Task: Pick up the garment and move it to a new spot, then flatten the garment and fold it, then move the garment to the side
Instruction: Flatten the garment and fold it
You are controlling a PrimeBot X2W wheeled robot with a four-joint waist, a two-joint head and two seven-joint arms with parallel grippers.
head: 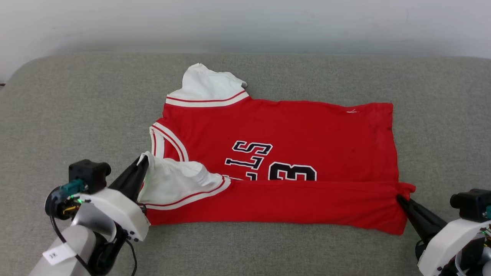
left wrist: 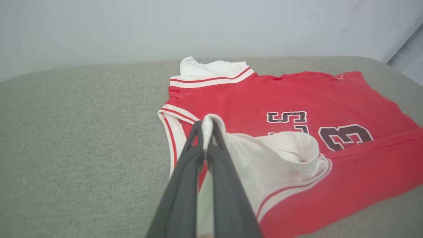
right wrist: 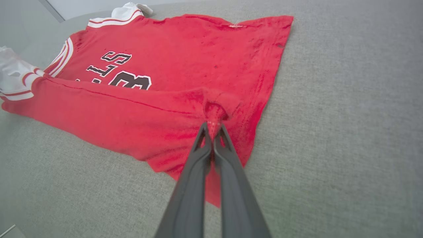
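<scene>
Here, in the head view, the garment (head: 291, 134) lies mid-frame on a grey cushion (head: 69, 107), its near long edge folded up over the lettering. The left gripper (head: 142, 161), lower left, pinches the white sleeve (head: 172, 180). The right gripper (head: 401, 198), lower right, pinches the red hem corner. The left wrist view shows white cloth caught between closed fingers at centre frame. The right wrist view shows a red bunch nipped likewise. The fold would likely go best with both ends carried level and taut, giving a straight crease. A pale wall (head: 245, 23) runs along the top.
</scene>
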